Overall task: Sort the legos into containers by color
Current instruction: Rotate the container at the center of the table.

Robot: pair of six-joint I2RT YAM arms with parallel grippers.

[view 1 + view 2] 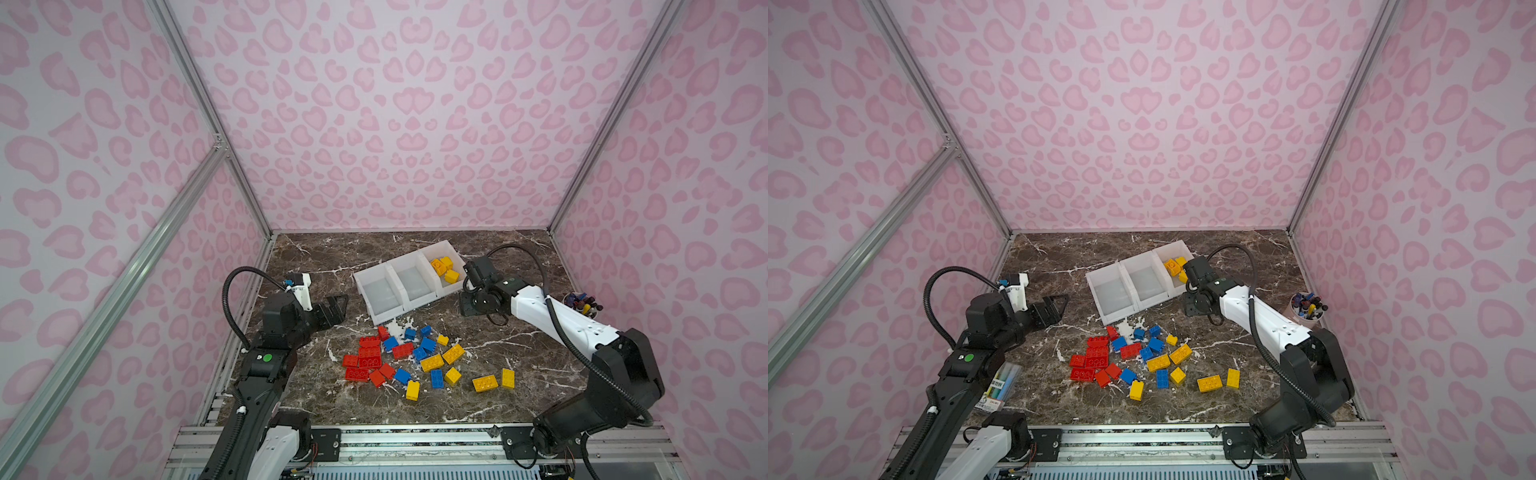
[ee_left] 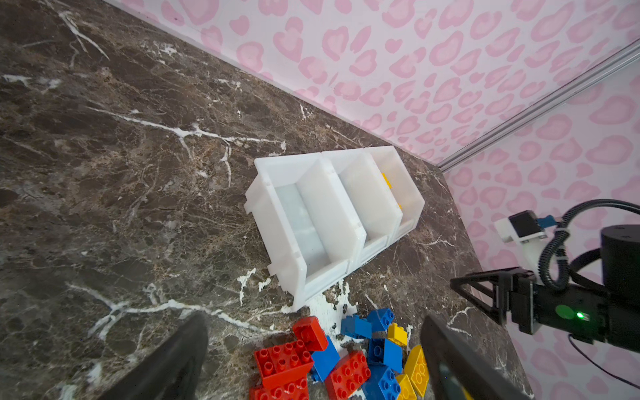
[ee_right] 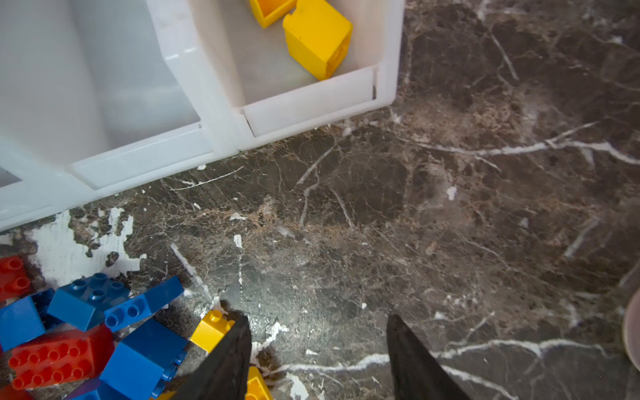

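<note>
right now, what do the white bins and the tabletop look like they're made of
Bins: probably plastic, white, slightly translucent, satin, with moulded rims. Tabletop: looks like glossy brown marble with white veins, but flaked white patches hint at a printed film.

Pale pink walls (image 1: 415,124) printed with darker pink heart-like blotches, joined by silver aluminium struts (image 1: 124,278), around a dark brown, white-veined marble-look worktop (image 1: 332,399). Evenly lit.
</note>
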